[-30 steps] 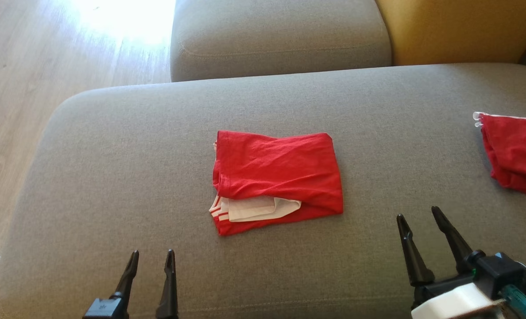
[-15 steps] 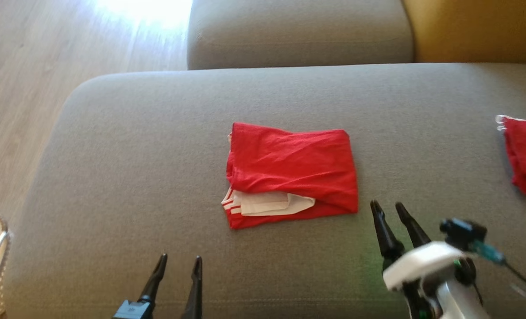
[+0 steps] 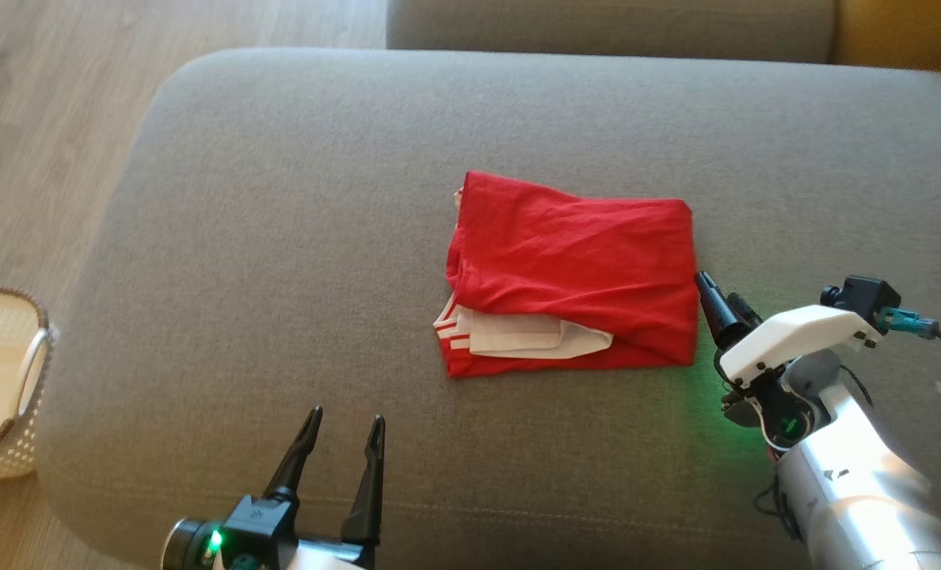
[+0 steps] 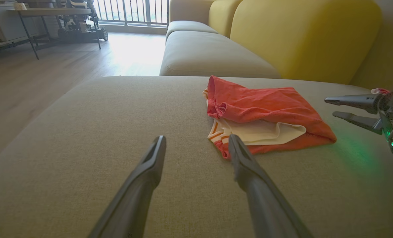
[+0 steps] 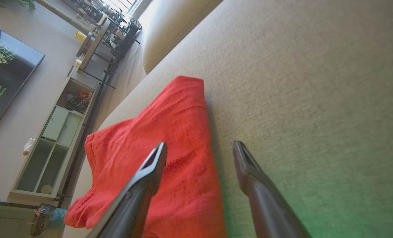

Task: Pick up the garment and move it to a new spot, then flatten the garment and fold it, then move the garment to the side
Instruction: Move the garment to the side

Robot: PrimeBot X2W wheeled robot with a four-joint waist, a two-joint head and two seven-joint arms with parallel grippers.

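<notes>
1. Right gripper [image 3: 720, 294] has swung in from the lower right of the head view to the right edge of the garment [image 3: 573, 269]. Note that the head camera has shifted too, so the cloth's drift across the frame is the camera's doing.
2. You have the garment at the middle of the grey cushion [image 3: 280, 198]. It is red and folded into a rough rectangle, with a white striped layer [image 3: 534, 340] peeking out at its lower left. Nothing holds it.
3. Judgement: the fold looks done, which leaves the move to the side. That would explain the right gripper coming in low and side-on, lined up with the stack's edge for a pinch through all the layers.
4. Right jaws are spread wide and empty. In the right wrist view one finger sits over red cloth and the other over bare cushion, straddling the edge. You cannot tell whether either one touches.
5. Left gripper [image 3: 346, 416] is spread wide and empty at the bottom of the head view, clear of the garment's lower left corner.
</notes>
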